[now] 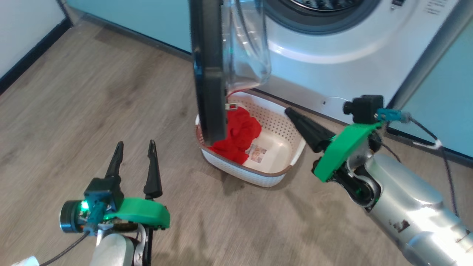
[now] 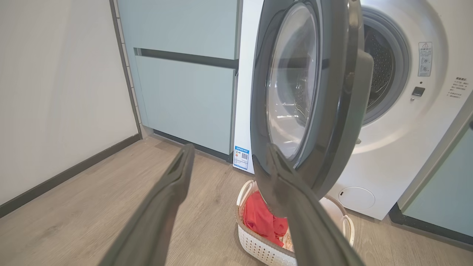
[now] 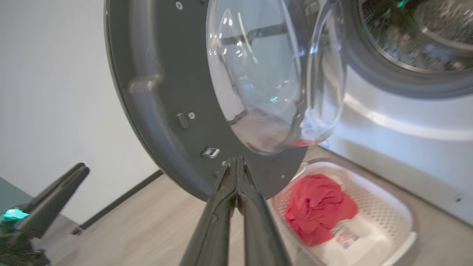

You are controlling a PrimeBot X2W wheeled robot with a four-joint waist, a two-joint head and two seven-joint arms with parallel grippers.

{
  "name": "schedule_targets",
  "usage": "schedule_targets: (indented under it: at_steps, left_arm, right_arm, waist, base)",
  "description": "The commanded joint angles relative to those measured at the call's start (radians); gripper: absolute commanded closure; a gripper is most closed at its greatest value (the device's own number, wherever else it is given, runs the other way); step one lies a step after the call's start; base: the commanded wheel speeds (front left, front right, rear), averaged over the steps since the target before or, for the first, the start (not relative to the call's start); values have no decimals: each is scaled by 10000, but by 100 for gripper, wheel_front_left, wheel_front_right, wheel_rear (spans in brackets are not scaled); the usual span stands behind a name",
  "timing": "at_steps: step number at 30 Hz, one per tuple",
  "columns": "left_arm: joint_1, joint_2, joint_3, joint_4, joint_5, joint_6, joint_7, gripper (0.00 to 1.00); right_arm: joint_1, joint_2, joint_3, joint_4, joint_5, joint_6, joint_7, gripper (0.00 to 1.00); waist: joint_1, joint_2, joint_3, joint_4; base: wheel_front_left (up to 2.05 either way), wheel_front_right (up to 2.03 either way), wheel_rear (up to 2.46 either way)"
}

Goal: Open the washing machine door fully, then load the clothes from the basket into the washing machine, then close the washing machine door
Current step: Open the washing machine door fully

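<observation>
Edge-on washing machine door (image 1: 208, 74), upper centre, overhangs left end of basket (image 1: 258, 177) and red garment (image 1: 238, 135). Right end effector (image 1: 289, 110), pinched shut, empty, points up-left at basket's right rim: nearer arm. Left end effector (image 1: 135, 143) spread wide, lower left

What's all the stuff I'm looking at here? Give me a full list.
washing machine: one, white, at the back, drum open
door: one, black rim with clear glass, swung out above the basket
basket: one, white with brown rim, on the floor before the machine
garment: one, red, in the basket's left half
cabinets: at least two, pale teal, either side of the machine
sticker: one, blue, low on the machine's side
floor: grey-brown wood
left gripper: one, dark fingers apart, over floor left of the basket
right gripper: one, dark fingers shut, at the basket's right
</observation>
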Motion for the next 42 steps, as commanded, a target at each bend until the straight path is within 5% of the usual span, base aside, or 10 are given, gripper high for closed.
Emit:
schedule_targets:
  at_steps: [1,6,13,25,26,27,42]
  left_arm:
    - [-333,85,413,-299,102,-38,-95,0]
    - [-360,85,688,-306,156,-39,-95,0]
    - [-322,85,817,-307,115,-76,-95,0]
    - [-294,85,724,-123,268,-52,-95,0]
    - [-296,85,685,-91,342,-47,-95,0]
    - [-296,85,619,-66,425,-37,-95,0]
    - [-159,85,436,-78,396,218,-95,0]
  right_arm:
    - [-75,-123,87,-71,-974,8,-946,100]
    - [141,106,-738,642,-3831,8,-2327,100]
    - [2757,1928,-5586,-1503,-8033,8,-2366,100]
    - [4430,2507,-6770,-2034,-9823,8,-2368,100]
    - [4443,2513,-6796,-2056,-9908,8,-2368,73]
    - [4449,2519,-6835,-2118,-9937,8,-2368,0]
    - [4468,2529,-6748,-2264,-9473,8,-2369,0]
  waist:
    - [1,-1,-33,-310]
    - [1,-1,-28,-773]
    - [1,-1,-46,-1138]
    - [1,-1,-84,-1372]
    - [1,-1,-78,-1377]
    - [1,-1,-75,-1384]
    - [1,-1,-164,-1392]
  base:
    - [0,0,0]
    - [0,0,0]
    - [0,0,0]
    - [0,0,0]
    - [0,0,0]
    - [0,0,0]
    - [0,0,0]
